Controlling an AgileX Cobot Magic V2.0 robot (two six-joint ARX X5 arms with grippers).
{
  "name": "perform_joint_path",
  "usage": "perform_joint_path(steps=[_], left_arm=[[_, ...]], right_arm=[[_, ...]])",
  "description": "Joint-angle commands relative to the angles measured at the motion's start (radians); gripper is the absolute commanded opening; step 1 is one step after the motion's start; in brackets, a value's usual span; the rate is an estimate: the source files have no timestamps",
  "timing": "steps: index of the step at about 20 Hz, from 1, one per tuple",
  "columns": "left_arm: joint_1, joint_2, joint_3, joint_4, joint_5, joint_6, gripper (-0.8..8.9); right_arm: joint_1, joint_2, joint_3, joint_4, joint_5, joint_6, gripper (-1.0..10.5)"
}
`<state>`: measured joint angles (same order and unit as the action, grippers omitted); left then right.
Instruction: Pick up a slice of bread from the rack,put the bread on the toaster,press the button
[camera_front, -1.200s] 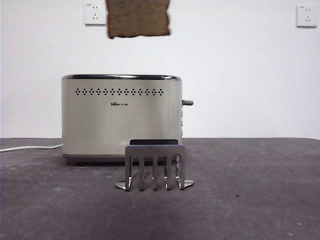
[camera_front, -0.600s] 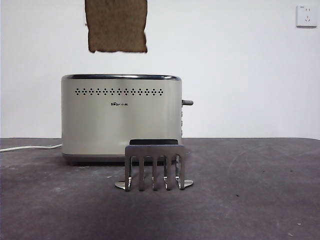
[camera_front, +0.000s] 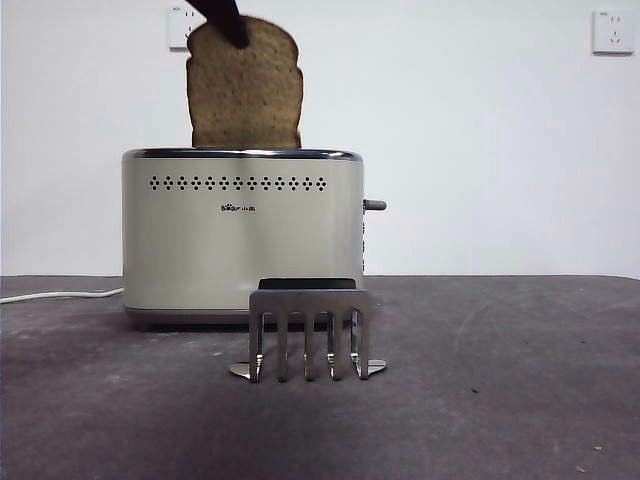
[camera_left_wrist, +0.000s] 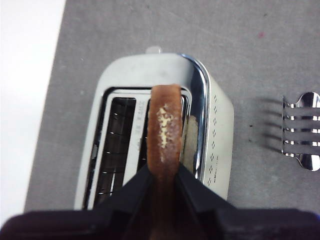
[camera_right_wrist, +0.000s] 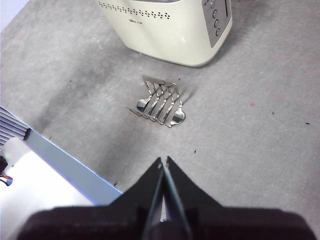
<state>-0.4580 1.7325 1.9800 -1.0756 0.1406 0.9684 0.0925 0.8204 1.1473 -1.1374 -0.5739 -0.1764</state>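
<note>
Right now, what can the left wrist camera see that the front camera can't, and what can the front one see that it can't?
Only the left wrist view shows the toaster's two open slots from above and the left gripper with both jaws clamped on the slice of bread, held edge-on over the slot nearer the rack.

Only the front view shows the wall sockets, the white cord, the button and the bread's flat speckled face, its bottom edge at the chrome rim.

Both show the toaster, the bread, the rack and the grey table.

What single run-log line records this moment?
left gripper: shut on slice of bread | bread: upright, bottom edge at toaster top | rack: empty | right gripper: shut, waiting
</note>
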Motion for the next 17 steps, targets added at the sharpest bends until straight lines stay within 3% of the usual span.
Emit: perform_joint_path(steps=[1, 10, 13, 14, 17], left_arm=[[0.01, 0.014, -0.003, 0.012, 0.019, 0.006, -0.09], [0.048, 0.106, -0.003, 0.019, 0.047, -0.011, 0.15], [0.055, 0.129, -0.003, 0.069, 0.047, -0.091, 3.39], [0.055, 0.129, -0.003, 0.077, 0.047, -0.107, 4.07], [0.055, 0.128, -0.003, 0.086, 0.043, -0.153, 4.17]], right_arm=[[0.003, 0.0, 0.002, -0.001, -0.004, -0.008, -0.1], [0.003, 0.012, 0.002, 0.0, -0.004, -0.009, -0.1], [0.003, 0.022, 0.002, 0.004, -0.003, -0.009, -0.1], [0.003, 0.024, 0.002, 0.006, -0.003, -0.009, -0.1], [0.003, 0.046, 0.002, 0.035, -0.004, -0.009, -0.1]])
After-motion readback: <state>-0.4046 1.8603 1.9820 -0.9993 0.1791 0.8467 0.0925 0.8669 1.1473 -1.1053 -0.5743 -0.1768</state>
